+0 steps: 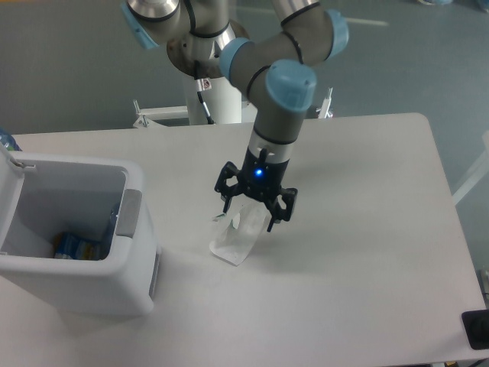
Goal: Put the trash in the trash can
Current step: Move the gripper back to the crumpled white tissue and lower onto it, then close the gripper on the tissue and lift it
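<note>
one white desk (367, 252) fills most of the view, with grey floor beyond its far edge. the arm (267, 69), grey with light blue joint caps, reaches down from the top centre to the middle of the desk. at the left edge stands the trash can (92, 294), a boxy white bin with rounded corners and a grey panel on its right side; its lid (11, 172) is tipped open to the left. something blue and yellow (76, 246) lies at the bottom inside. bare desk lies between the bin and the arm. the black pincer (249, 215), with a small blue light glowing above it, points down with its fingers spread open toward the wrapper (238, 237); i cannot tell whether they press on it. the wrapper is a flat, crumpled, whitish translucent piece, resting on the desk right of the bin, well apart from it.
</note>
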